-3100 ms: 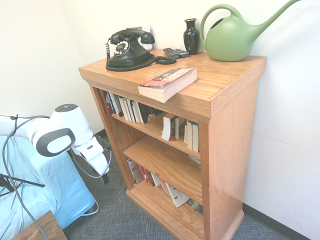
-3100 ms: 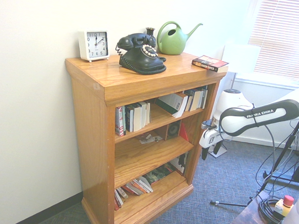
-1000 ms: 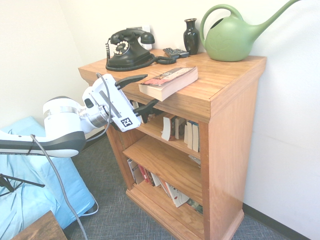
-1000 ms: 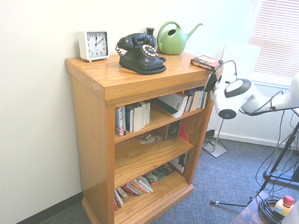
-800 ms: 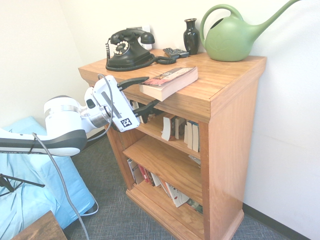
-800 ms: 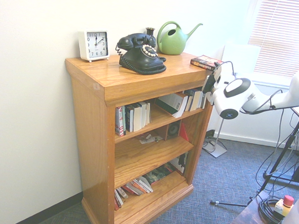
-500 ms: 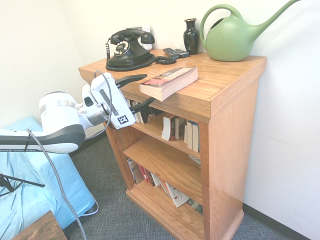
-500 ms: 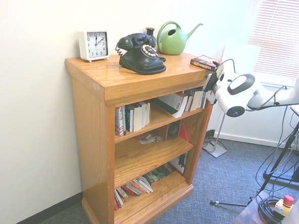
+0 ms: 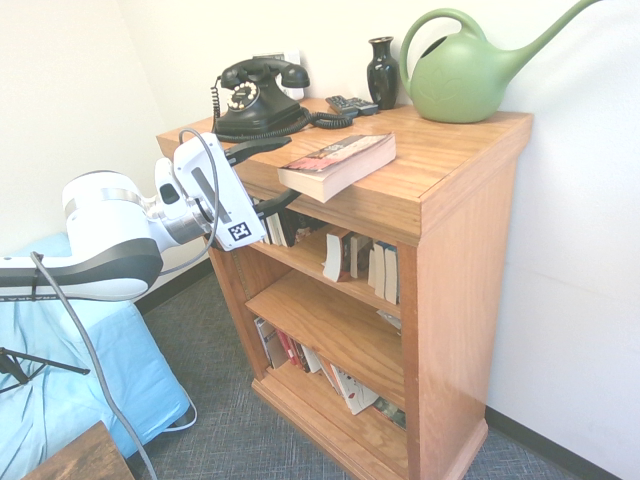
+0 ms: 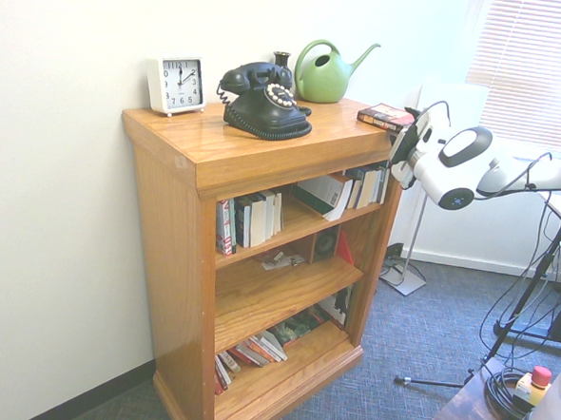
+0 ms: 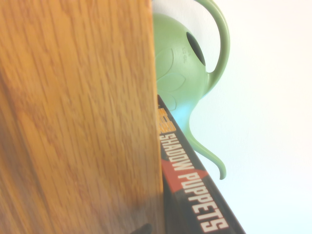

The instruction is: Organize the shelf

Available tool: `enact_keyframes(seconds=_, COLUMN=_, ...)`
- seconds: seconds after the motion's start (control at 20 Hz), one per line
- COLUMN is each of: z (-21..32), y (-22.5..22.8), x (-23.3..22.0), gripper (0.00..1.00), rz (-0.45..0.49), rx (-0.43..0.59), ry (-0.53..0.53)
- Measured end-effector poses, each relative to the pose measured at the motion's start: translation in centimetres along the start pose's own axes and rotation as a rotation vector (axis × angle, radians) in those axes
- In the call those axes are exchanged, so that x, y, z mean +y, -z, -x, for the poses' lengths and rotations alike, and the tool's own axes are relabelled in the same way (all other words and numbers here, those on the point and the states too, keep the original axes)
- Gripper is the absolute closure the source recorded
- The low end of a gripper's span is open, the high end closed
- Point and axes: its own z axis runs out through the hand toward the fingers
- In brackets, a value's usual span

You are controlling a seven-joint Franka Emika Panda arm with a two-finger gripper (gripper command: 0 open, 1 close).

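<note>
The shelf [image 9: 455, 270] is a waist-high orange-brown bookcase, also seen in the second exterior view [image 10: 168, 260]. A paperback book [image 9: 335, 165] lies flat on its top, overhanging the front edge [image 10: 393, 117]. My gripper [image 9: 268, 173] is open, turned sideways just left of the book. One finger is level with the top's surface and the other is under the overhang; nothing is held. In the wrist view the top's wooden edge [image 11: 78, 117] fills the picture beside the book's spine [image 11: 190, 185], which reads "SHADOW PUPPETS". The gripper [image 10: 399, 149] hovers by the shelf's front corner.
On the top stand a black rotary phone [image 9: 255, 100], a dark vase [image 9: 382, 70], a green watering can [image 9: 460, 80], a remote [image 9: 350, 104] and a white clock [image 10: 177, 83]. Books [image 9: 355, 260] lean unevenly on the tiers. A blue cushion [image 9: 90, 390] lies on the floor.
The gripper has moved in to the book at the shelf's front edge and risen a long way. It stays open. The book has not moved.
</note>
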Motion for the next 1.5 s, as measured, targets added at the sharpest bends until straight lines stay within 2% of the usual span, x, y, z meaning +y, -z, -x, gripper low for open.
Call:
enact_keyframes(seconds=0.5, z=0.8, y=-0.3, x=1.6, gripper=1.00, rz=0.006, rx=-0.024, ry=-0.005)
enact_keyframes(seconds=1.2, z=1.4, y=-0.4, x=0.8, gripper=1.00, rz=-0.013, rx=-0.039, ry=0.003)
enact_keyframes(seconds=1.5, z=1.1, y=-0.5, x=2.1, gripper=1.00, rz=0.009, rx=-0.034, ry=-0.030)
